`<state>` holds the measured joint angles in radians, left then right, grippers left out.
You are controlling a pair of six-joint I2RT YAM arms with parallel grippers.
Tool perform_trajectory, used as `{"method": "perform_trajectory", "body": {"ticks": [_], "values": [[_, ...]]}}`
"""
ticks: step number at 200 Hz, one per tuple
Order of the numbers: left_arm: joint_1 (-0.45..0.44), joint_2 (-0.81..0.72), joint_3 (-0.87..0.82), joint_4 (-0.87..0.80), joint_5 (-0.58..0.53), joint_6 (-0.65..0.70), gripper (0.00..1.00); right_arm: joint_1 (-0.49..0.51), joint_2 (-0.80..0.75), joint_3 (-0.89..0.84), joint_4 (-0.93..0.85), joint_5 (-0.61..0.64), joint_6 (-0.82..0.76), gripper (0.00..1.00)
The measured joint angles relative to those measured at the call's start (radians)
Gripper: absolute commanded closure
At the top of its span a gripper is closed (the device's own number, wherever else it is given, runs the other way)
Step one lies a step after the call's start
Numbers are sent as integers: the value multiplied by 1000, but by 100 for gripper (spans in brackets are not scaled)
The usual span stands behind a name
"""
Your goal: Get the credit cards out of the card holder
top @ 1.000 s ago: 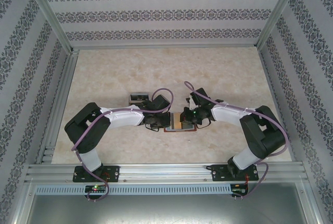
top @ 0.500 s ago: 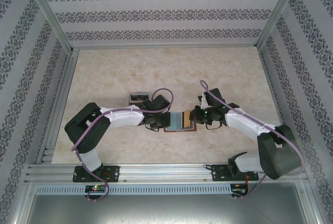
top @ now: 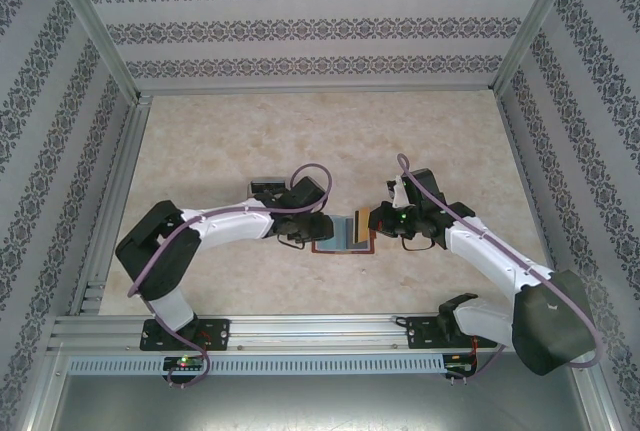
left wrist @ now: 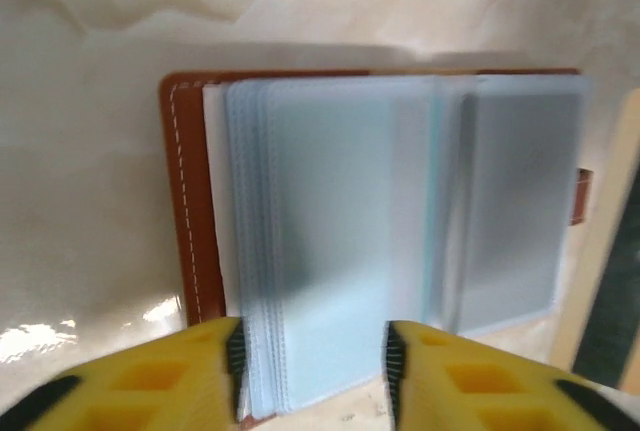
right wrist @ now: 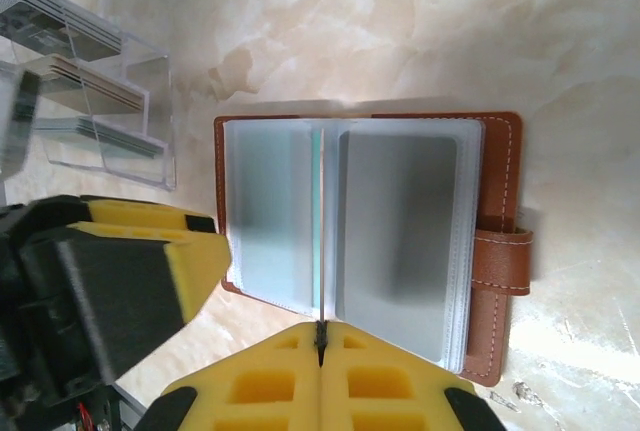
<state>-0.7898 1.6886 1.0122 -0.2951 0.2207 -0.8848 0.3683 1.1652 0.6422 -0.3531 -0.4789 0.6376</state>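
Observation:
The card holder (right wrist: 497, 251) lies open on the table, brown cover down and clear sleeves up (top: 342, 248) (left wrist: 186, 201). Grey credit cards (right wrist: 396, 241) (left wrist: 516, 211) show inside the sleeves. My right gripper (right wrist: 320, 336) (top: 369, 222) is shut on a thin pale sheet held up on edge above the holder's right half. Whether that sheet is a card or a sleeve page I cannot tell. My left gripper (left wrist: 312, 366) (top: 328, 229) is open at the holder's left half. Its fingers straddle the near edge of the left stack of sleeves, and one of these fingers (right wrist: 140, 261) also appears in the right wrist view.
A clear plastic tray (right wrist: 95, 81) (top: 265, 189) holding teal and dark cards stands just beyond the left gripper, close to the holder. Bare marbled tabletop (top: 300, 141) stretches behind, with patterned walls and metal rails around it.
My left gripper has gone from shut to open over the left sleeves. The right arm has swung out to the right, and the thin sheet is now held up above the holder's right half.

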Motion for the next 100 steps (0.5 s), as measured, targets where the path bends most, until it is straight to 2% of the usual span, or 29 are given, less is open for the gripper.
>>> {"method": "perform_trajectory", "body": {"ticks": [35, 39, 100], "values": [[32, -135, 44, -91, -96, 5, 7, 10, -3, 68, -30, -4, -45, 100], [38, -158, 45, -103, -112, -6, 0, 14, -2, 80, -34, -3, -48, 100], [134, -521, 54, -355, -417, -53, 1, 177, 195, 438, -146, 76, -258, 100]]}}
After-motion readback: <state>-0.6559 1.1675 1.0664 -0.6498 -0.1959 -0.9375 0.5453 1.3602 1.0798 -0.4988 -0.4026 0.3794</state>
